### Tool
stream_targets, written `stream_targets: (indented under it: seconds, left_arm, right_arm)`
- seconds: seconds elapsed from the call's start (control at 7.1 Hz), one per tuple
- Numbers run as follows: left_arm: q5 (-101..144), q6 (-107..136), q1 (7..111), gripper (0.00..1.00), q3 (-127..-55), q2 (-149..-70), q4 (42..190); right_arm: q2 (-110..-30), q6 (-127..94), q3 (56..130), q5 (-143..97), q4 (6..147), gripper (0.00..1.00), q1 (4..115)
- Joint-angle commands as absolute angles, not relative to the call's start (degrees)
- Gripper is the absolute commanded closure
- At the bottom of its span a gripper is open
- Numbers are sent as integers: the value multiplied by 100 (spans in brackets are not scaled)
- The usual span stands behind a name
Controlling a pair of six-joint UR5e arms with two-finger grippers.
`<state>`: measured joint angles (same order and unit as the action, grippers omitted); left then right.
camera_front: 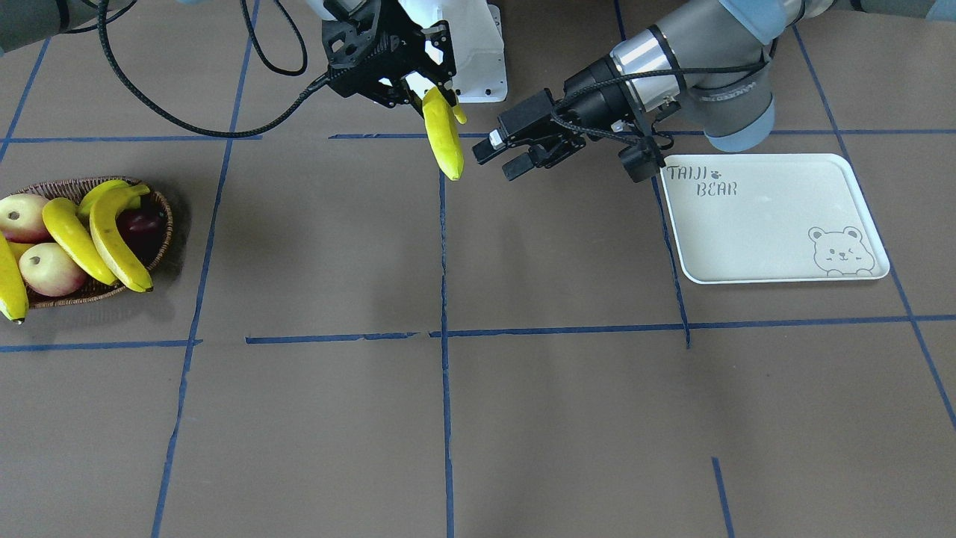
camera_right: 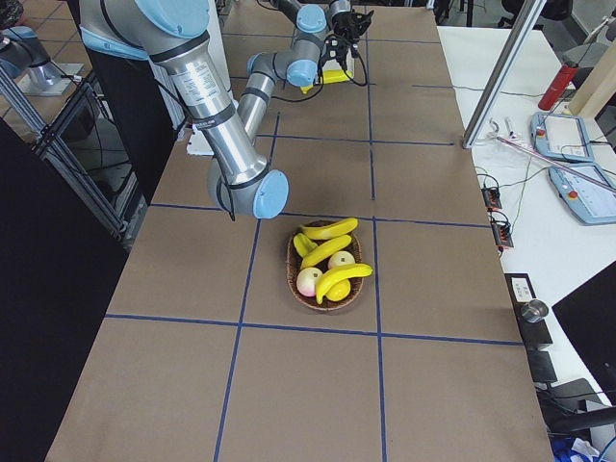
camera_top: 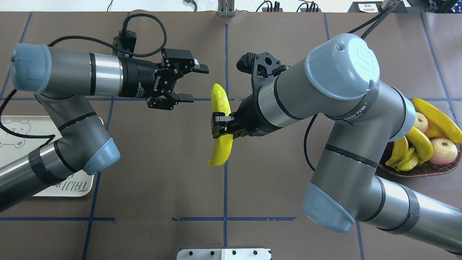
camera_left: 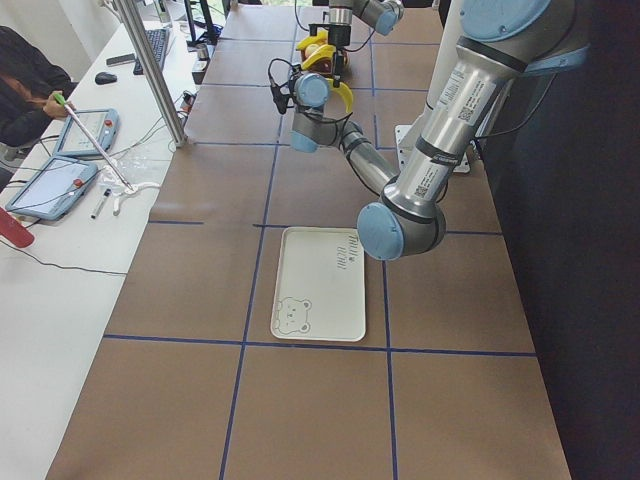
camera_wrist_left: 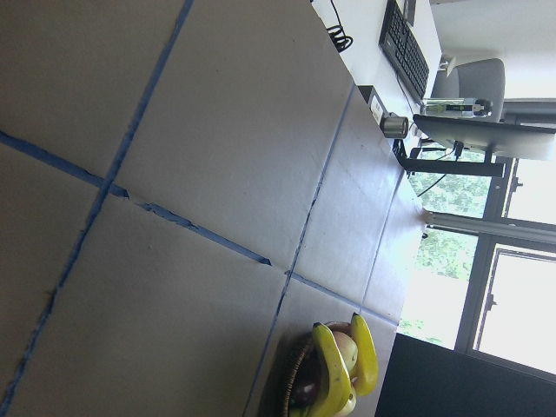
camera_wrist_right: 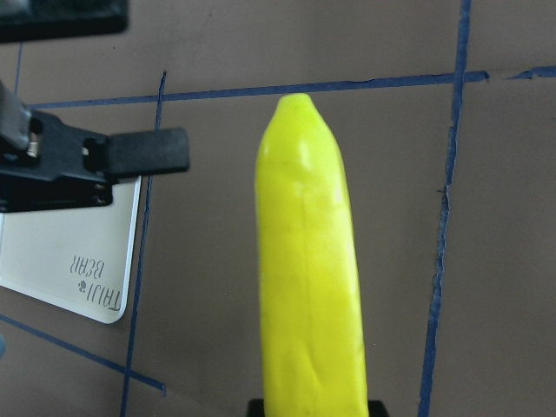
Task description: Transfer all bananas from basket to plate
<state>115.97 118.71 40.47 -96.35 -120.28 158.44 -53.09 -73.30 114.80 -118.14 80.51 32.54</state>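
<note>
Overhead exterior view, entries in order.

1) right gripper [camera_top: 221, 127]: we are pinching one banana [camera_top: 221, 104] at about its middle, with the fingers pressed on either side. We are holding it in the air over the table's [camera_top: 162, 162] centre line.

2) left gripper [camera_top: 195, 82]: we are holding its fingers spread wide with nothing between them, pointing sideways at the banana.

3) key relation: the banana is lying just off the left fingertips, near but apart, its far end about level with the gap between them. Its long axis is running away from the robot, crosswise to the left gripper's reach. The spread fingers are lining up along that same axis, not across it.

4) step, as we are judging it: a hand-over is under way. The left fingers would need to cover the last stretch. They would likely also need to turn at the wrist to straddle the free far half, beyond the right fingers. A grip too close to the tapered tip could slip.

5) basket [camera_front: 166, 224]: it is sitting well behind the right fingers, at that arm's end of the table. It is holding the remaining bananas [camera_front: 112, 239], four by our count, among apples [camera_front: 48, 269].

6) plate [camera_front: 769, 217]: it is lying behind the left fingers, beside that wrist, and carrying no banana yet. The left arm is the nearer one to it.
</note>
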Motion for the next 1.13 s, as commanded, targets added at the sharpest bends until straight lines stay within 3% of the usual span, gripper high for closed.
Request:
stream_targets:
  seconds: [0.0, 0.56, 0.7, 0.85, 0.99]
  left_arm:
    - [11479, 11909, 3780, 0, -9624, -12093, 15864]
    - [11128, 11909, 3437, 0, -9624, -12190, 15864]
    - [11118, 11909, 3428, 6, -9624, -12208, 15864]
    - [11118, 11909, 3428, 32, -9624, -12208, 15864]
    - [11118, 11918, 3428, 74, -9633, -12199, 15873]
  right_arm:
    - [-5300, -7330, 11487, -11821, 8051, 100, 3252]
    - [-5309, -7330, 11487, -11821, 8051, 100, 3243]
    - [-5309, -7330, 11496, -11830, 8051, 100, 3243]
    - [-5317, -7330, 11505, -11839, 8051, 100, 3243]
    - [-5335, -7330, 11514, -11848, 8051, 100, 3243]
